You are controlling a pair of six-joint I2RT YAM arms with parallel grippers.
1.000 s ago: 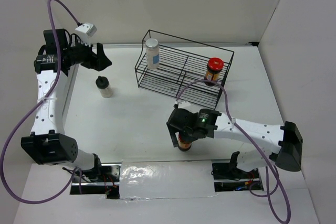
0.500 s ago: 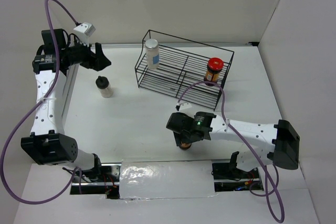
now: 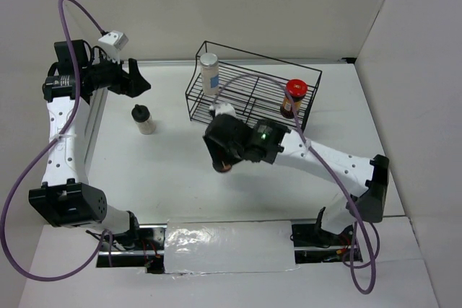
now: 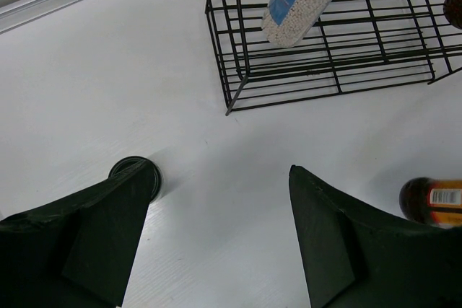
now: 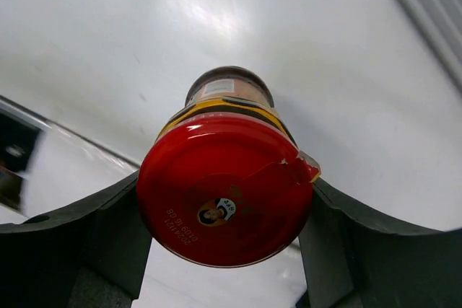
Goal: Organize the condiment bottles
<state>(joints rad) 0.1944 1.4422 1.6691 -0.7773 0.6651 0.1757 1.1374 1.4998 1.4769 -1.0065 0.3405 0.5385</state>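
Right pincer [image 3: 224,155] is clamped on a red-lidded brown jar [image 5: 225,210], with fingers [image 5: 79,250] pressed on both sides just under the lid and the tabletop [image 3: 166,178] below. The wire rack [image 3: 254,122] sits just ahead of this pincer, and its near wall is the closest obstacle. A second red-lidded jar [image 3: 293,97] stands in the rack's right end, ahead-right of the pincer. The white-capped shaker [image 3: 209,73] is in the rack's left end, straight ahead. Left pincer [image 4: 216,203] is well off to the left, spread wide and holding nothing. The black-capped bottle [image 3: 144,119] stands on the tabletop near that pincer's left finger, apart from the rack.
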